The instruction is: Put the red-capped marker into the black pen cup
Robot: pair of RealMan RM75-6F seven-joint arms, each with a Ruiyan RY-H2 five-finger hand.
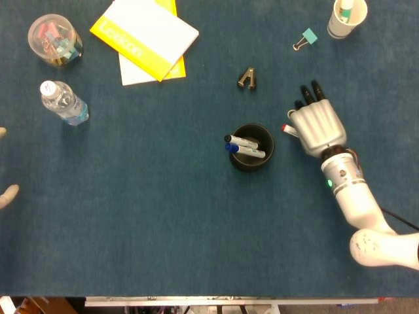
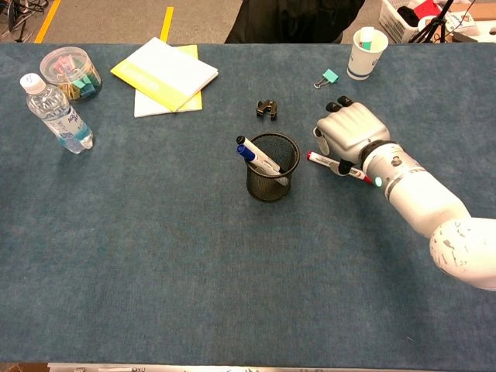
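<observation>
The red-capped marker (image 2: 329,163) lies flat on the blue cloth, right of the black mesh pen cup (image 2: 271,182). The cup holds two markers, one black-capped and one blue-capped. My right hand (image 2: 349,132) hangs palm-down over the marker with its fingers spread and curled down around it; the marker still rests on the table. In the head view the right hand (image 1: 317,127) hides nearly all of the marker (image 1: 286,129), and the cup (image 1: 252,160) stands just to its left. Only fingertips of my left hand (image 1: 8,194) show at the left edge, apart and holding nothing.
A water bottle (image 1: 63,103) and a clear jar of clips (image 1: 55,40) stand at the far left. A yellow notepad (image 1: 145,36) lies at the back. A black binder clip (image 1: 247,78), a green clip (image 1: 305,38) and a paper cup (image 1: 346,18) sit behind the pen cup.
</observation>
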